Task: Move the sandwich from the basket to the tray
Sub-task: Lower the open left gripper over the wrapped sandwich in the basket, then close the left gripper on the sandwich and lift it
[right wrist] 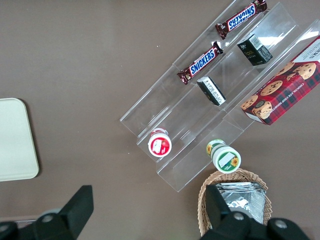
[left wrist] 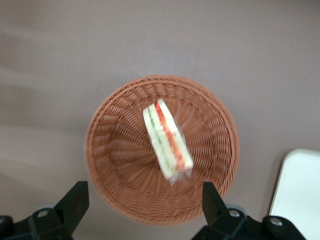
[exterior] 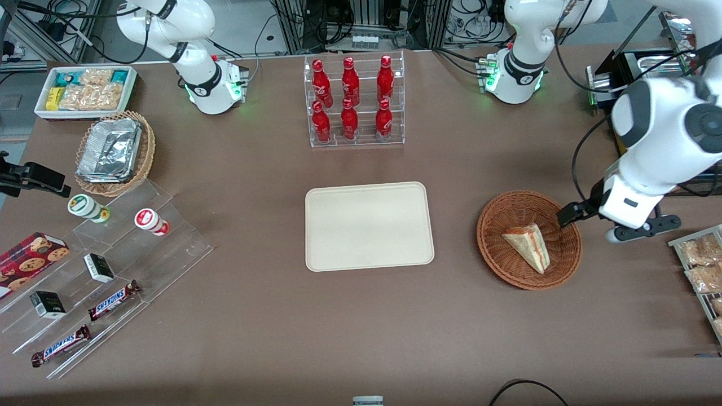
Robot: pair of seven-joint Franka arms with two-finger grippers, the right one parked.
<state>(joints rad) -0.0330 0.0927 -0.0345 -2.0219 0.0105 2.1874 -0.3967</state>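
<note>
The sandwich (exterior: pixel 527 243) (left wrist: pixel 167 142), a plastic-wrapped pale wedge with red and yellow filling, lies in the round reddish-brown basket (exterior: pixel 491 225) (left wrist: pixel 115 150). My left gripper (exterior: pixel 606 224) (left wrist: pixel 144 200) hangs open above the basket's edge at the working arm's end of the table. Nothing is between its fingers, and one black fingertip (exterior: pixel 569 214) reaches over the rim. The sandwich sits apart from the fingers, toward the basket's middle. The cream tray (exterior: pixel 369 225) (left wrist: pixel 300 195) lies flat and bare beside the basket, toward the table's middle.
A clear rack of red bottles (exterior: pixel 352 101) stands farther from the front camera than the tray. A wire rack of snack packets (exterior: pixel 702 265) lies beside the gripper at the table's edge. Acrylic steps with snacks (exterior: pixel 107 265) stand toward the parked arm's end.
</note>
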